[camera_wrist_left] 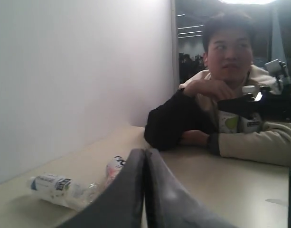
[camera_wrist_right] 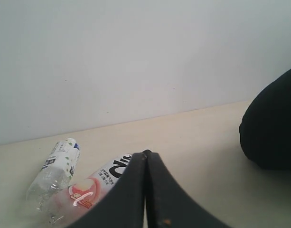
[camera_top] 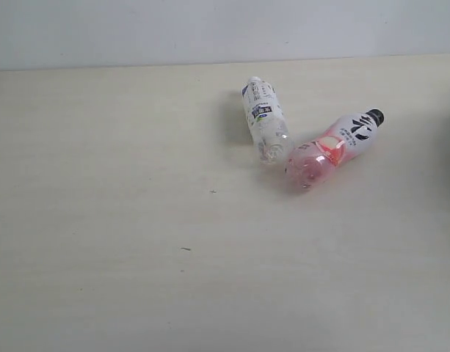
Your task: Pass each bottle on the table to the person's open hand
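The left end effector (camera_wrist_left: 145, 190) is closed and empty. Two bottles lie toward the worktop's (camera_top: 100, 220) wall-side edge, bases close together: a clear bottle (camera_top: 265, 121) and a pink bottle (camera_top: 333, 147). The right end effector (camera_wrist_right: 146, 190) is also closed and empty. The next move is probably to open and reach for one bottle without rolling its neighbour. A black sleeve (camera_wrist_right: 273, 128) rests nearby, and no open hand shows.

A plain white wall (camera_top: 136, 29) runs along the far edge of the pale beige wood-grain bench (camera_top: 100, 293); past the wall's end, ceiling light strips (camera_wrist_left: 189, 27) glow in dimness.
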{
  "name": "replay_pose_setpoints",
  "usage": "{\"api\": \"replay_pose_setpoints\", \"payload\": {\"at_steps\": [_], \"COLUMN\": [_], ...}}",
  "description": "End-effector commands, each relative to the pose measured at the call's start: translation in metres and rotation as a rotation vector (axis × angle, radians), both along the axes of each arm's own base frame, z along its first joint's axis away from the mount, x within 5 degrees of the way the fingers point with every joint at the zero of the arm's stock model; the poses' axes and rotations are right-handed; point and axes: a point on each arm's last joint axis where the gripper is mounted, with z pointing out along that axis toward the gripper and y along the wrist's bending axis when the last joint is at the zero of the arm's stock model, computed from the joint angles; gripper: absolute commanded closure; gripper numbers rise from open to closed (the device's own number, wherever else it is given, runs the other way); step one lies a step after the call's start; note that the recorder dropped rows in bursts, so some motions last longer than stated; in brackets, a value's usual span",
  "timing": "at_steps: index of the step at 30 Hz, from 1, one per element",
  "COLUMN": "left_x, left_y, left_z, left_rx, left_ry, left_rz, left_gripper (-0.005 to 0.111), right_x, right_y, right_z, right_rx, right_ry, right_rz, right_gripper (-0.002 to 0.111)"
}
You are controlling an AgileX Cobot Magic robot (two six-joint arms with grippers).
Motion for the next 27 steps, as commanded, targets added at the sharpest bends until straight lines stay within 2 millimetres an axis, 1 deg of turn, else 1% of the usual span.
{"api": "replay_pose_setpoints", "payload": {"at_steps": [1, 3, 4, 6, 8, 10, 13, 19, 22, 27], "left_x": [0.009, 0.015, 0.017, 0.021, 0.022, 0.021, 0.018, 0.014, 0.011, 0.001], "left_y": [0.011, 0.021, 0.025, 0.031, 0.033, 0.031, 0.023, 0.016, 0.012, 0.003], "left_z": [0.005, 0.005, 0.005, 0.003, -0.001, -0.002, -0.006, -0.007, -0.003, 0.006], "left_rx": [-0.104, -0.198, -0.218, -0.231, -0.214, -0.186, -0.113, -0.09, -0.088, -0.068], "left_ry": [0.016, 0.08, 0.091, 0.122, 0.151, 0.157, 0.16, 0.164, 0.12, -0.041], "left_rz": [0.163, 0.287, 0.34, 0.425, 0.459, 0.443, 0.364, 0.273, 0.228, 0.085], "left_gripper": [0.104, 0.104, 0.104, 0.104, 0.104, 0.104, 0.104, 0.104, 0.104, 0.104], "right_x": [0.0, 0.0, 0.0, 0.0, 0.0, 0.0, 0.0, 0.0, 0.0, 0.0], "right_y": [0.0, 0.0, 0.0, 0.0, 0.0, 0.0, 0.0, 0.0, 0.0, 0.0], "right_z": [-0.001, -0.001, -0.001, -0.001, -0.001, -0.001, -0.001, -0.001, -0.001, -0.001], "right_rx": [-0.003, -0.003, -0.003, -0.003, -0.003, -0.003, -0.003, -0.003, -0.003, -0.003], "right_ry": [-0.012, -0.012, -0.012, -0.012, -0.012, -0.012, -0.012, -0.012, -0.012, -0.012], "right_rz": [0.002, 0.002, 0.002, 0.002, 0.002, 0.002, 0.002, 0.002, 0.002, 0.002], "right_gripper": [0.108, 0.108, 0.108, 0.108, 0.108, 0.108, 0.108, 0.108, 0.108, 0.108]}}
